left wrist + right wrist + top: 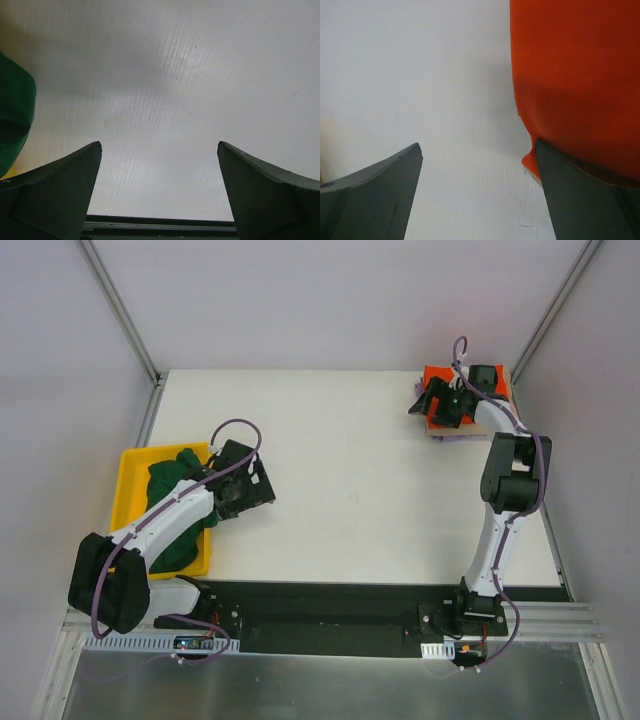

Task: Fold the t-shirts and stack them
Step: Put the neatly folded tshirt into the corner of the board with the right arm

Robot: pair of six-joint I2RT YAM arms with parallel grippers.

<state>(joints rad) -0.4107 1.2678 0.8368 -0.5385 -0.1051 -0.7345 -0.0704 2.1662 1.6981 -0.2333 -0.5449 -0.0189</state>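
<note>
Right wrist view: right gripper [477, 150] spread wide, empty, one finger at the edge of the orange-red shirt [575, 75], lying folded at the far right corner. Left gripper [160, 145] gapes empty over the table [175, 75], beside the dark green shirt [165, 480] crumpled in the yellow tray [128, 502]. That one looks left to fold and stack.

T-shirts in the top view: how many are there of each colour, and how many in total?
Orange-red t-shirt: 1
Tan t-shirt: 1
Pale purple t-shirt: 1
Dark green t-shirt: 1
Total: 4
</note>
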